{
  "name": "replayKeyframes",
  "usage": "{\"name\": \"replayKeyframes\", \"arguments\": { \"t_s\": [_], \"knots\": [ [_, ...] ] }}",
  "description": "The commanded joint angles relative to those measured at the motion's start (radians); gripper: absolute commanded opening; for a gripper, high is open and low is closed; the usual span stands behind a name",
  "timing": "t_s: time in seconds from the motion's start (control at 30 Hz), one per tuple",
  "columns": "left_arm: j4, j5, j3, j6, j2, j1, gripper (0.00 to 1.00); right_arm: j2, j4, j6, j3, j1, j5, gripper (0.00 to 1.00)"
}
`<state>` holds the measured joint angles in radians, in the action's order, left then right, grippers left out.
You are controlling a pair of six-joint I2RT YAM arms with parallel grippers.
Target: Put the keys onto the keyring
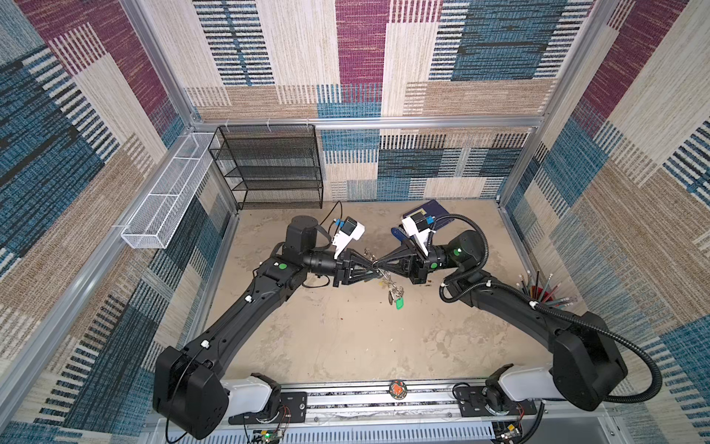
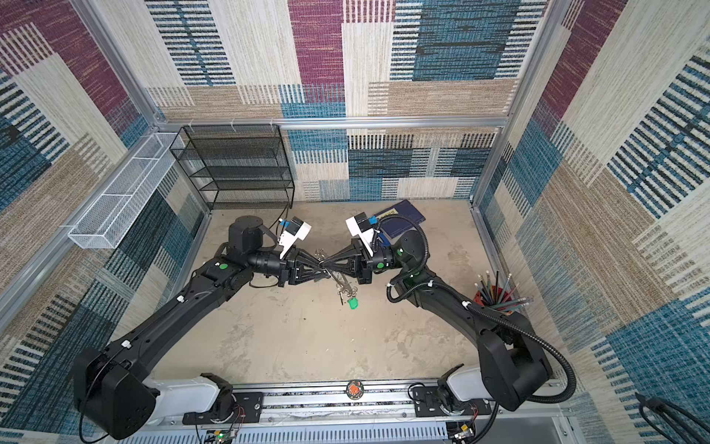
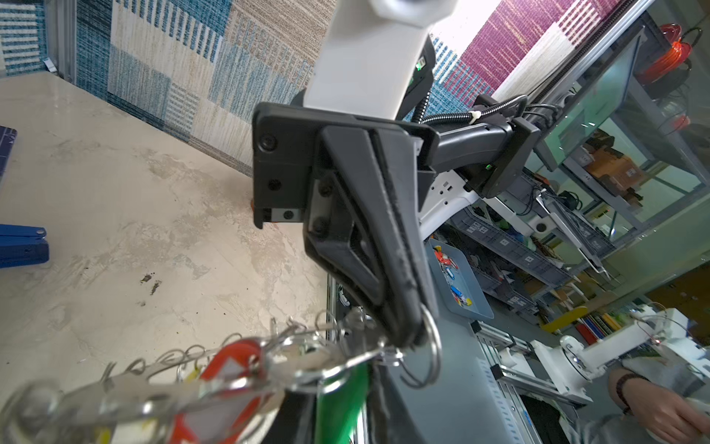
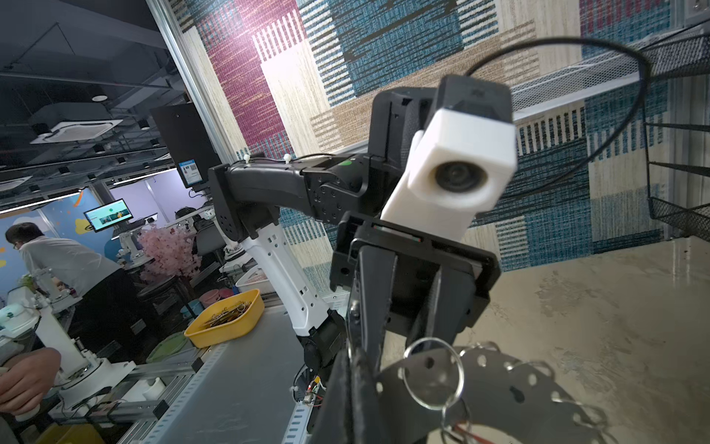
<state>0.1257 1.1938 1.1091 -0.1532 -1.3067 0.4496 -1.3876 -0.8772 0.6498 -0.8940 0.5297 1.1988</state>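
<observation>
In both top views my two grippers meet tip to tip above the middle of the table. The keyring (image 1: pixel 385 277) (image 2: pixel 338 277) hangs tilted between them. It is a flat grey disc (image 4: pixel 507 388) with holes, rimmed with silver split rings. My right gripper (image 1: pixel 381 265) (image 4: pixel 357 388) is shut on the disc's edge. My left gripper (image 1: pixel 371 266) faces it, and its fingers (image 4: pixel 370 292) stand apart in the right wrist view. A key with a green tag (image 1: pixel 400 304) (image 2: pixel 353 304) (image 3: pixel 338 403) dangles from the keyring's low side. A red tag (image 3: pixel 226 369) sits beside it.
A black mesh shelf (image 1: pixel 269 169) and a white wire basket (image 1: pixel 165 196) stand at the back left. A dark blue notebook (image 1: pixel 430 209) and a blue tool (image 3: pixel 23 246) lie behind the right gripper. A red cup of pencils (image 1: pixel 538 296) stands at the right.
</observation>
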Motion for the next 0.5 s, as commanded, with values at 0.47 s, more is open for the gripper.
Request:
{"name": "replayKeyframes", "arguments": {
  "t_s": [0.47],
  "knots": [
    [0.171,-0.361,0.007,0.099,0.041,-0.027,0.51,0.001,-0.043,0.014,0.014,0.000,-0.002,0.00]
  ]
}}
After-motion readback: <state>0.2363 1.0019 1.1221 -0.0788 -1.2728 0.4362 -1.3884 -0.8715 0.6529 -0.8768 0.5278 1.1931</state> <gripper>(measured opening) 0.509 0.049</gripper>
